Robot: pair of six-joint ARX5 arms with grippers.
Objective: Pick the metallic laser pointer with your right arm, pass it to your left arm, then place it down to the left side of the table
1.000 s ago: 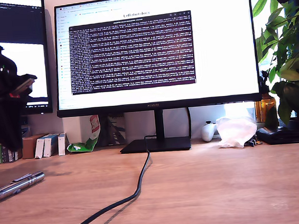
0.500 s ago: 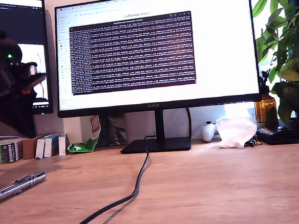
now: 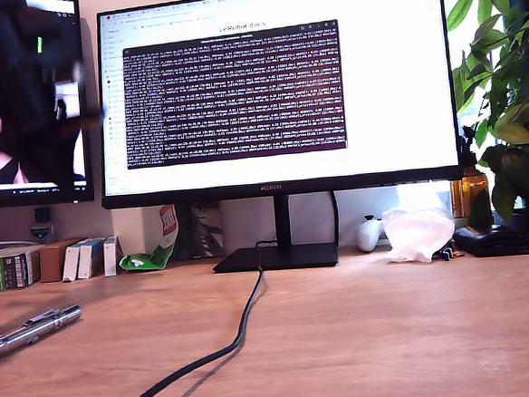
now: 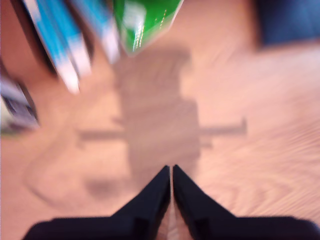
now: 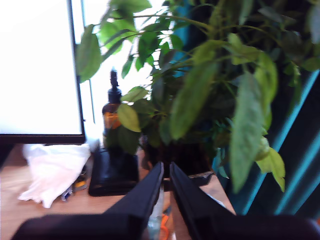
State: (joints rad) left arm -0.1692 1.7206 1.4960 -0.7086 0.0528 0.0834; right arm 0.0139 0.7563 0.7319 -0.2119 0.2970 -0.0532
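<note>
Metallic laser pointer lying flat on the wooden bench at the exterior view's lower left, free of either end effector, beside a black cable running from the monitor stand. First end effector pinched closed on nothing above bare bench near blurred blue-and-white boxes and a green packet, pointer outside its view. Second end effector likewise closed and empty, facing a leafy plant and a brown bottle, well apart from the pointer
</note>
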